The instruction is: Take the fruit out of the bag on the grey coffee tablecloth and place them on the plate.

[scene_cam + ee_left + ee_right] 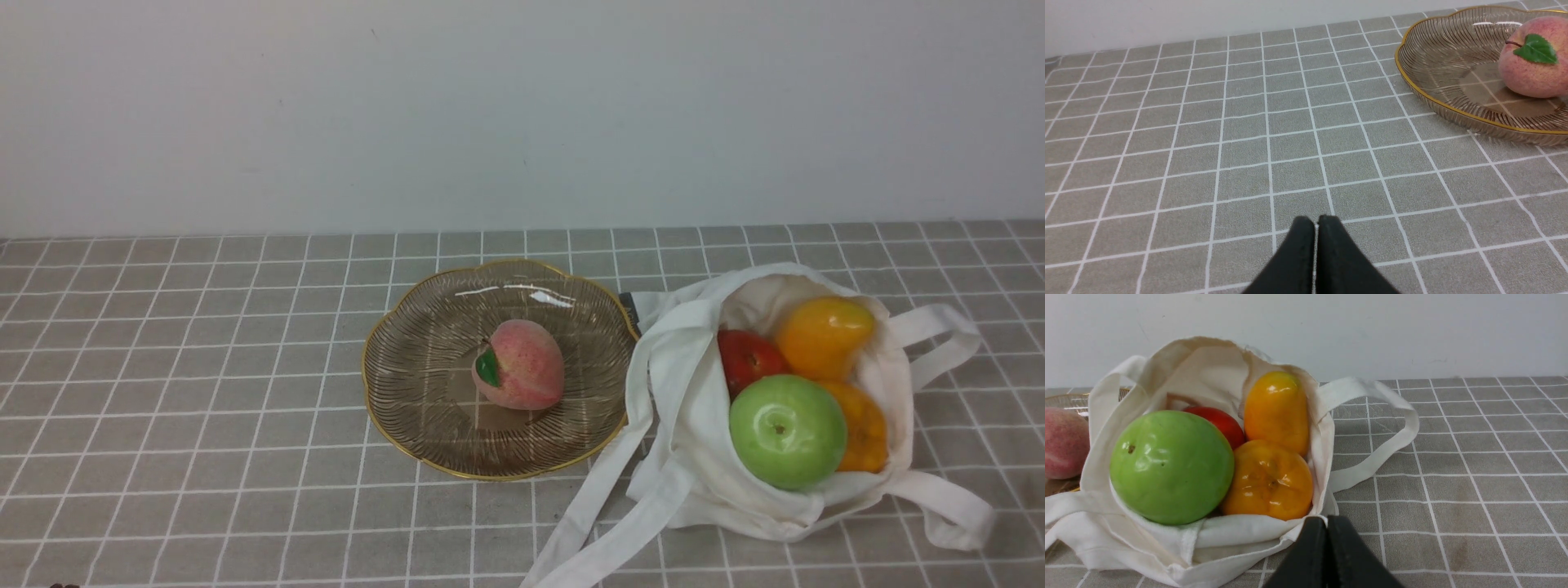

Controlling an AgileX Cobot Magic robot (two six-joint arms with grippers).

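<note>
- In the centre of the front view, a fuzzy pink peach with a green leaf [526,365] rests on the gold-rimmed brownish glass plate [441,441].
- At right, the white cloth bag [682,384] holds the remaining fruit [789,431].
- Left gripper [1316,223] and right gripper [1327,523]: fingertips pressed together.

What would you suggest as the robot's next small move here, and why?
I would probably bring the right end effector over the green apple and open it: its jaws are shut on nothing, and that apple sits at the mouth of the white cloth bag, seemingly the easiest fruit to reach.
</note>
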